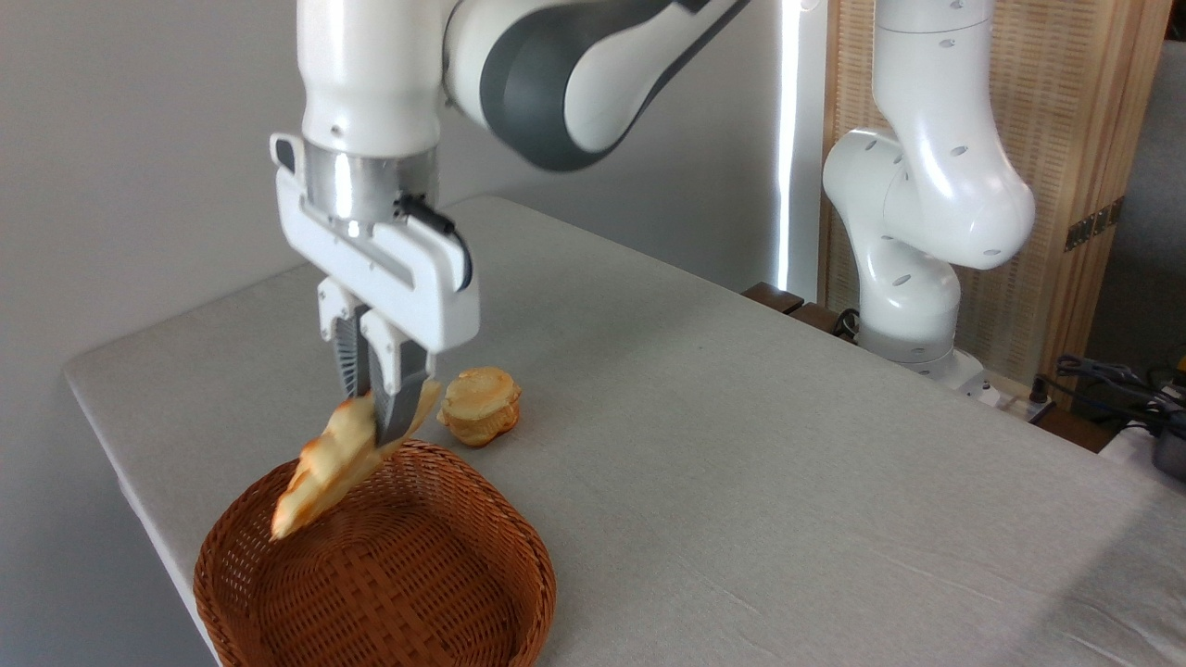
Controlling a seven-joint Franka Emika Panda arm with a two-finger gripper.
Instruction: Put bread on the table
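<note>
Jaws clamped on bread (324,463), tilted above basket (389,593), lifted clear for transfer to worktop (741,417).

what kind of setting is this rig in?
Likely a lab or office test bench: robot arm base bolted beside a cloth-covered table, loose cables, toy-like bread over a basket.

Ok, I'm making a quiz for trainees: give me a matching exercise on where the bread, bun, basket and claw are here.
Things:
1. bread
2. bun
3. basket
4. claw

States:
A. sits empty on the table
B. hangs tilted above the basket
C. rests on the table behind the basket
D. shut on the loaf

Pairs: 1-B, 2-C, 3-A, 4-D
</note>
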